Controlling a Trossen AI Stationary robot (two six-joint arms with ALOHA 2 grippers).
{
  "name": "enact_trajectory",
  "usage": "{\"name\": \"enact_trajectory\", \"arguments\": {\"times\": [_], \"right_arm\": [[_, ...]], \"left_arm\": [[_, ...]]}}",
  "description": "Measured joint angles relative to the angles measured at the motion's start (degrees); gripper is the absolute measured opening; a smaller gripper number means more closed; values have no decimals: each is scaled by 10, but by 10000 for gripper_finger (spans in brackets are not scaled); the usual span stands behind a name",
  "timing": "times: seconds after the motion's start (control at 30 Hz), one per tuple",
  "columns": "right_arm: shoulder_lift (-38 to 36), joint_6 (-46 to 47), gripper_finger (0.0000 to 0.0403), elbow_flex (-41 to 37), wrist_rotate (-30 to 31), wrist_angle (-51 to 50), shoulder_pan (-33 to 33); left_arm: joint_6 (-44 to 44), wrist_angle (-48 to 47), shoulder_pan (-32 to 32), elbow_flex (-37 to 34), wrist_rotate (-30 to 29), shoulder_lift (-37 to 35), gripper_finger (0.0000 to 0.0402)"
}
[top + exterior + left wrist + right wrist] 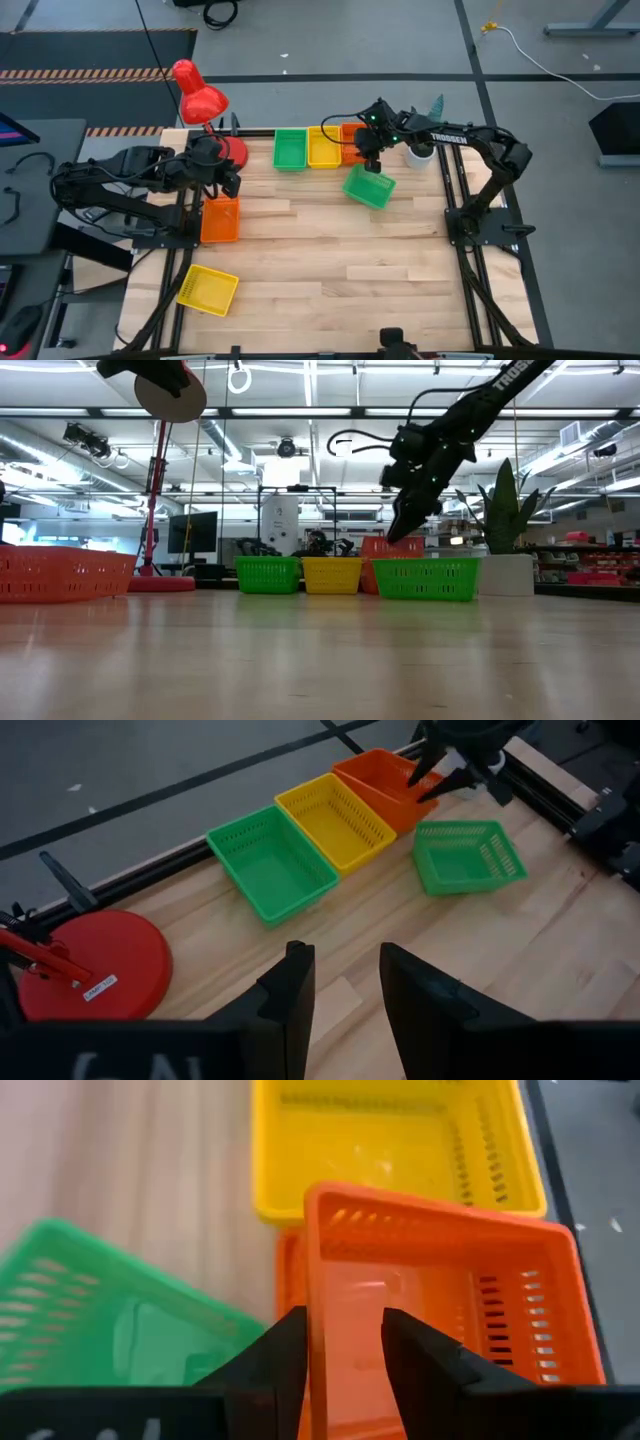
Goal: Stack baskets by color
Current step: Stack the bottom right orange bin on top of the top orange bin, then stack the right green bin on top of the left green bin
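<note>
Along the table's far edge stand a green basket (290,148), a yellow basket (323,146) and an orange basket (352,140). The orange basket (440,1270) sits tilted in a second orange one (287,1270). My right gripper (343,1320) is open above it, one finger on either side of its wall. Beside it a loose green basket (369,187) lies askew on the table. My left gripper (345,955) hangs open over the left side, holding nothing. An orange basket (220,218) and a yellow basket (207,290) rest on the table at the left. My right gripper has one finger inside and one outside the tilted orange basket's wall (318,1320), coming from above at a slant. Whether a finger touches the wall I cannot tell. The basket rests in the orange one below it.
A red lamp (200,100) stands at the far left corner on its round base (90,965). A white plant pot (420,152) stands at the far right, behind my right arm. Bare wood lies across the table's middle and near right.
</note>
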Motion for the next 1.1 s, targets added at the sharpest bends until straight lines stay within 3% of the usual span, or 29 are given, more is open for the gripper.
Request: {"name": "enact_trajectory", "arguments": {"times": [0.17,0.47,0.83,1.1], "right_arm": [[-32,14,134,0,-38,-30,7],[-48,139,121,0,-66,-112,37],[-48,-68,151,0,23,-394,165],[-48,-131,171,-47,131,-344,198]], "left_arm": [[4,0,0,0,0,0,121],[5,0,0,0,0,0,121],[16,0,0,0,3,0,121],[50,0,0,0,11,0,121]]}}
